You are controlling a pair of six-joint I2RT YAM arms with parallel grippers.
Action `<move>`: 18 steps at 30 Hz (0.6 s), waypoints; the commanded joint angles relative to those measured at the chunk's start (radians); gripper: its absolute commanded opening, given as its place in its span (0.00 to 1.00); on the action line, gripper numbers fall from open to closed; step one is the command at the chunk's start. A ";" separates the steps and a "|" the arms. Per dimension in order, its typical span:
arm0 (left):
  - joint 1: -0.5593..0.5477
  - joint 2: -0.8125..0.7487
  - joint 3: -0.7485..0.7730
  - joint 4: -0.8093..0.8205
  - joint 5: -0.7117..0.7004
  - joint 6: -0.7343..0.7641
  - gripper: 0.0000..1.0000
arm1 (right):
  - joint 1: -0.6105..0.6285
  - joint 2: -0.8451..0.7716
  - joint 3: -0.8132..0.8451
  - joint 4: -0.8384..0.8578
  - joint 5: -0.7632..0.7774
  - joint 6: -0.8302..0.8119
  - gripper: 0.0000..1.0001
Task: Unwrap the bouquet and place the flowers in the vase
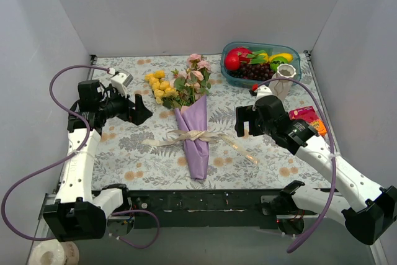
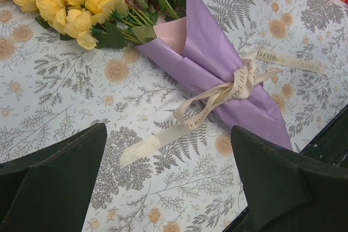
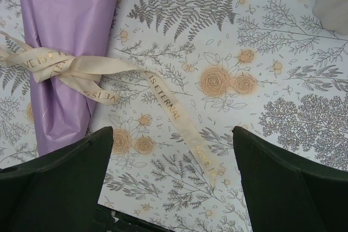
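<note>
Crinkled purple-paper bouquet [image 1: 197,153] (cream ribbon [image 2: 239,82] knotted) lies flat on the table — left gripper [image 1: 141,108] and right gripper [image 1: 242,122] both gape empty.

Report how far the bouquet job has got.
Nothing done yet: the bouquet lies wrapped, ribbon tied. Nothing in hand: left gripper and right gripper hover open beside it. Left: untie, unwrap, move flowers into the vase.

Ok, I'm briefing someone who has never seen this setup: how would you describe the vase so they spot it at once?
Look to the far right corner of the floral-patterned table, where a blue translucent tub holds plastic fruit. The vase stands beside that tub's near right corner. It is the only small, plain white thing there, with a narrow neck and flared rim.
</note>
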 commanded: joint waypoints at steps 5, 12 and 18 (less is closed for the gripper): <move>-0.064 0.034 0.000 -0.086 0.074 0.125 0.98 | 0.005 -0.011 -0.068 0.096 -0.064 -0.023 0.98; -0.208 0.114 -0.084 -0.069 0.001 0.226 0.98 | 0.007 0.004 -0.165 0.211 -0.162 -0.069 0.98; -0.332 0.151 -0.167 0.007 -0.107 0.269 0.98 | 0.007 0.029 -0.187 0.242 -0.164 -0.065 0.98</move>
